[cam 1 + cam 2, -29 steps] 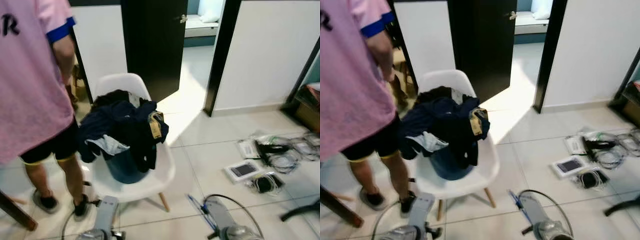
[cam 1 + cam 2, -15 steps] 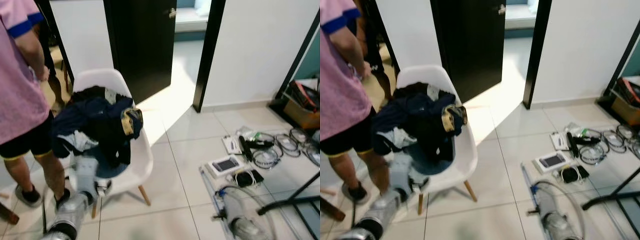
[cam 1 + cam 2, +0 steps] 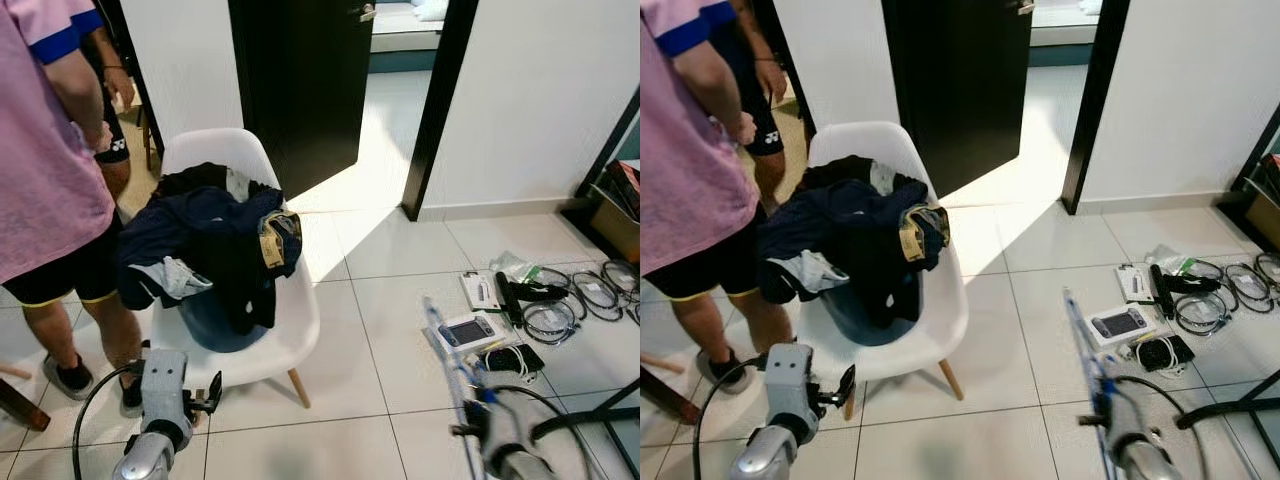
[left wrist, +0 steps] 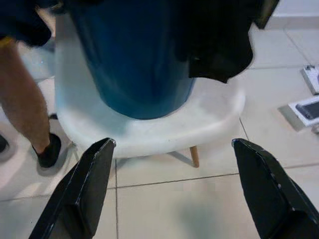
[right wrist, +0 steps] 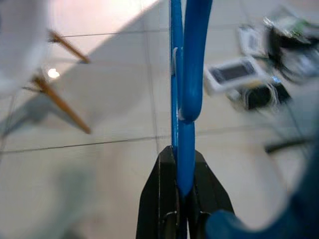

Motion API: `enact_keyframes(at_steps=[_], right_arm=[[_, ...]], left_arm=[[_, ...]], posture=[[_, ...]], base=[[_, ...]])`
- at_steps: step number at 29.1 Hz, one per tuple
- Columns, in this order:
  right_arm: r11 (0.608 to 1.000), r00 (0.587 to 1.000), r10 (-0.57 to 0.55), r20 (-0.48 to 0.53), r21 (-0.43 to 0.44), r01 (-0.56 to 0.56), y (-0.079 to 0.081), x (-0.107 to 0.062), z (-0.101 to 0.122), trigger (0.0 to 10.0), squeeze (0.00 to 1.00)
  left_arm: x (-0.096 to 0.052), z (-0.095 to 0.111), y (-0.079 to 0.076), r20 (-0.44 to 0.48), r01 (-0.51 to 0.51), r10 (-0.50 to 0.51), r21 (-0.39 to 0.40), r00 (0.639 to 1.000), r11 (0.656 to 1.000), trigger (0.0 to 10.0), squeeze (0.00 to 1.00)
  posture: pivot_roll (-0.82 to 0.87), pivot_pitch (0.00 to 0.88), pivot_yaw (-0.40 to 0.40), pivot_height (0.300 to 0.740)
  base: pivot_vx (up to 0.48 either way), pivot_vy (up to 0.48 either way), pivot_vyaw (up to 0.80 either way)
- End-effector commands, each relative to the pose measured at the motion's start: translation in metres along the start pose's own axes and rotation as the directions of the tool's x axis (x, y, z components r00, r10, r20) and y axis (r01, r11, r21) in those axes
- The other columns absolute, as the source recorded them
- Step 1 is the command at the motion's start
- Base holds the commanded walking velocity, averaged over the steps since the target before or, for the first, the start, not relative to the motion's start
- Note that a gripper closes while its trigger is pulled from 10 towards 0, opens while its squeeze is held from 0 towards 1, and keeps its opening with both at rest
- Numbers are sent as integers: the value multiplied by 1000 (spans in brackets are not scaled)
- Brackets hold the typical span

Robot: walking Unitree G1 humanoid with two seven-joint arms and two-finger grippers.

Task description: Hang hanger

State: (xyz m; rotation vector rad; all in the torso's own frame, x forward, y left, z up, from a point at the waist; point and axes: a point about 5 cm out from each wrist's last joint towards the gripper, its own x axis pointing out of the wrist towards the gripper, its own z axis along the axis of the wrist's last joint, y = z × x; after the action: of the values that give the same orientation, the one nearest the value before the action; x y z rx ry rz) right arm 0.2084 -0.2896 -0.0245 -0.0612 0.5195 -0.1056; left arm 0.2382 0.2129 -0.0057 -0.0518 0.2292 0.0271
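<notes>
My right gripper (image 5: 180, 201) is shut on a thin blue hanger (image 5: 185, 94), which sticks forward over the floor tiles as a blue line (image 3: 452, 350) ahead of my right arm (image 3: 508, 452). My left gripper (image 4: 174, 191) is open and empty, low in front of a white chair (image 3: 300, 312). The left arm (image 3: 162, 395) sits just short of the seat's front edge. On the chair lies a heap of dark navy clothes (image 3: 222, 240) over something blue (image 4: 139, 64).
A person in a pink shirt (image 3: 45, 150) stands close on the chair's left, with a second person (image 3: 112, 120) behind. A black door (image 3: 300, 80) and an open doorway lie beyond. Cables and small devices (image 3: 535, 310) litter the floor at right, near a black stand leg (image 3: 600, 415).
The camera has shifted only slightly. My left arm has risen in front of the chair seat. The hanger stays in my right gripper.
</notes>
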Motion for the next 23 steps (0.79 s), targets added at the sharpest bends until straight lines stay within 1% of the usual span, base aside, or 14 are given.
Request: enact_keyframes(at_steps=[1, 3, 5, 7, 8, 9, 11, 12, 14, 17, 19, 20, 22, 23], right_arm=[[999, 999, -18, -31, 50, 19, -6, -8, -13, 10000, 0], [999, 999, -18, -31, 50, 19, -6, -8, -13, 10000, 0], [998, 999, -22, -29, 61, 24, 1, -1, -6, 10000, 0], [998, 999, -22, -29, 61, 24, 1, -1, -6, 10000, 0], [998, 1000, -2, -19, 57, 4, 12, 10, 6, 10000, 0], [998, 1000, -2, -19, 57, 4, 12, 10, 6, 10000, 0], [998, 1000, 10, -18, 61, -9, 16, 14, 12, 10000, 0], [998, 1000, 10, -18, 61, -9, 16, 14, 12, 10000, 0], [997, 1000, 10, -12, 74, -9, 15, 15, 14, 10000, 0], [997, 1000, 9, -9, 79, -8, 15, 15, 14, 10000, 0], [995, 1000, 12, -13, 100, -11, 13, 15, 13, 10000, 0], [995, 1000, 12, -13, 100, -11, 13, 15, 13, 10000, 0], [992, 1000, 18, -5, 122, -17, 12, 14, 12, 10000, 0], [992, 1000, 18, -5, 122, -17, 12, 14, 12, 10000, 0]], left_arm=[[-5, -4, 8, -8, -29, 28, -40, 1000, 999, 10000, 0], [-5, -4, 8, -8, -29, 28, -40, 1000, 999, 10000, 0], [-6, 4, 11, 40, -16, 17, -6, 999, 1000, 10000, 0], [-6, 4, 11, 40, -16, 17, -6, 999, 1000, 10000, 0], [-1, 27, 4, 142, 10, -15, 35, 990, 999, 10000, 0], [-1, 27, 4, 142, 10, -15, 35, 990, 999, 10000, 0], [6, 63, -8, 266, 41, -60, 78, 962, 996, 10000, 0], [6, 63, -8, 266, 41, -60, 78, 962, 996, 10000, 0], [10, 100, -20, 378, 74, -112, 114, 919, 991, 10000, 0], [11, 110, -24, 409, 84, -128, 124, 904, 989, 10000, 0], [13, 153, -40, 522, 127, -192, 157, 831, 979, 10000, 0], [13, 153, -40, 522, 127, -192, 157, 831, 979, 10000, 0], [10, 181, -51, 590, 156, -233, 179, 773, 971, 10000, 0], [10, 181, -51, 590, 156, -233, 179, 773, 971, 10000, 0]], posture=[[7, 29, 9, 740], [7, 29, 9, 740], [7, 25, 5, 740], [7, 25, 5, 740], [9, 24, 1, 740], [9, 24, 1, 740], [11, 26, -2, 740], [11, 26, -2, 740], [10, 28, -2, 740], [10, 28, -2, 740], [7, 27, 0, 740], [7, 27, 0, 740], [5, 27, 1, 740], [5, 27, 1, 740]], base=[[0, 0, 0], [0, 0, 0], [420, 0, 0], [480, 0, 0], [480, 0, 0], [480, 0, 0], [480, 0, 0], [480, 0, 0], [480, 0, 0], [480, 0, 0], [480, 0, -800], [480, 0, -800], [480, 0, -800], [480, 0, -800]])
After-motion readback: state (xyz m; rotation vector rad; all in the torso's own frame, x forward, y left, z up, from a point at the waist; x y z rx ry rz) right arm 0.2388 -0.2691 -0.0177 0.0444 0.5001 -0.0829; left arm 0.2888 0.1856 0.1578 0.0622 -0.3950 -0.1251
